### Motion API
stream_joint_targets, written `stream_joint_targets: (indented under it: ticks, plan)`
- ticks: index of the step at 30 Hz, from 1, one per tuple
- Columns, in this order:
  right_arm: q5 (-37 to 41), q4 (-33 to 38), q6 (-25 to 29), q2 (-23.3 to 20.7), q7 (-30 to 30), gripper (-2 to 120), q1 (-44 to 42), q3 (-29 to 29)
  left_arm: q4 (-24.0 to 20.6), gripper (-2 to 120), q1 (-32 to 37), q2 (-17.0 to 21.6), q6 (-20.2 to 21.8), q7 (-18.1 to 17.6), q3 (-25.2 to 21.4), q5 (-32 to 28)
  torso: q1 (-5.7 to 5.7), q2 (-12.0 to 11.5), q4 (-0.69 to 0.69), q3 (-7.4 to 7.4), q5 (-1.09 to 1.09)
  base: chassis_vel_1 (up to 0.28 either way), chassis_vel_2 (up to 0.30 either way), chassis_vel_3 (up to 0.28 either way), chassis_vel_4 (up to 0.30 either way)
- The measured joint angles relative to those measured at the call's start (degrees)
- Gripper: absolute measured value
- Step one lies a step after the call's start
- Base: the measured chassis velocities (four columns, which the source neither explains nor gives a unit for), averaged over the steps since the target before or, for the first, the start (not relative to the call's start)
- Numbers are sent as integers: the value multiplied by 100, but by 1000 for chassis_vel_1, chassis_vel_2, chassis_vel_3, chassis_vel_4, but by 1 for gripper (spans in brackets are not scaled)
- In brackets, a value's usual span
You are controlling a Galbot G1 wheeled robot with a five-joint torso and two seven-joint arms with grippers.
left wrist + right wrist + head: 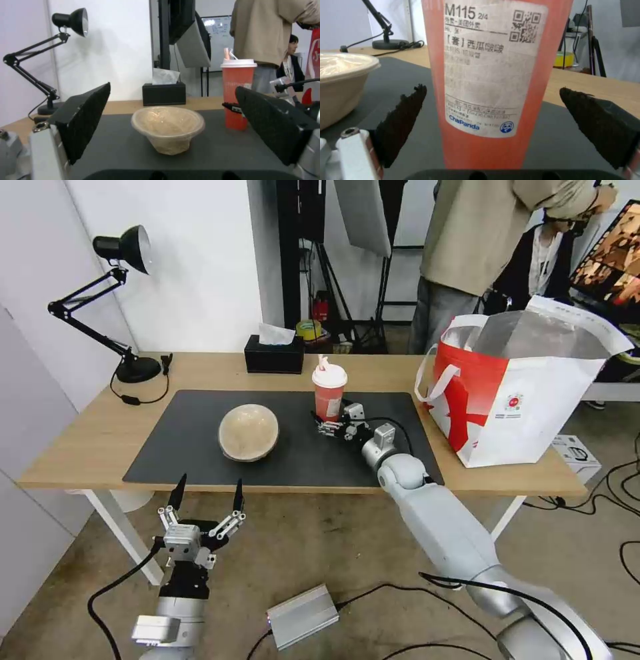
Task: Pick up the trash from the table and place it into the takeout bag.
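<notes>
A red cup [329, 392] with a white lid and straw stands upright on the dark mat [193, 447] of the table [87, 440]. My right gripper [328, 423] is open at the cup's base. Up close the red cup [493, 75] stands between the two black fingers [403, 117], with a gap on each side. A beige bowl [248, 432] covered with clear film sits to the cup's left. The red-and-white takeout bag [527, 393] stands open on the table's right end. My left gripper [207, 497] hangs open below the front edge, facing the beige bowl [168, 127].
A black desk lamp [127, 247] and a black tissue box [273, 355] stand along the table's far side. People stand behind the table. On the floor lie a silver box [303, 617], cables, and a small carton [575, 453] beside the bag.
</notes>
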Motion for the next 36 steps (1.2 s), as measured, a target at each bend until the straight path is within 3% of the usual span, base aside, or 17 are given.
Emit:
stream_joint_targets:
  ticks: [18,22,30,32,35,36]
  plan:
    - [-78,-561,136,242,-109,100,222,40,53,100,-40,-1,0,5,3,-4,-1,3,-1,-2,-2,0,0,0,0]
    - [-136,-651,193,290,-162,90,225,62,56,100,-38,-1,0,5,-6,-7,-1,3,0,-2,-3,0,0,0,0]
    - [-147,-675,224,292,-197,58,199,76,53,100,-32,-2,0,-5,-9,-13,1,0,4,0,0,0,0,0,0]
    - [-146,-674,225,288,-198,54,197,76,52,100,-29,-2,0,-6,-9,-13,1,0,5,0,1,0,0,0,0]
    - [-147,-639,228,277,-200,38,165,74,36,100,-11,-2,-3,-10,-6,-13,3,-1,4,1,1,0,0,0,0]
    - [-147,-639,228,277,-200,38,165,74,36,100,-11,-2,-3,-10,-6,-13,3,-1,4,1,1,0,0,0,0]
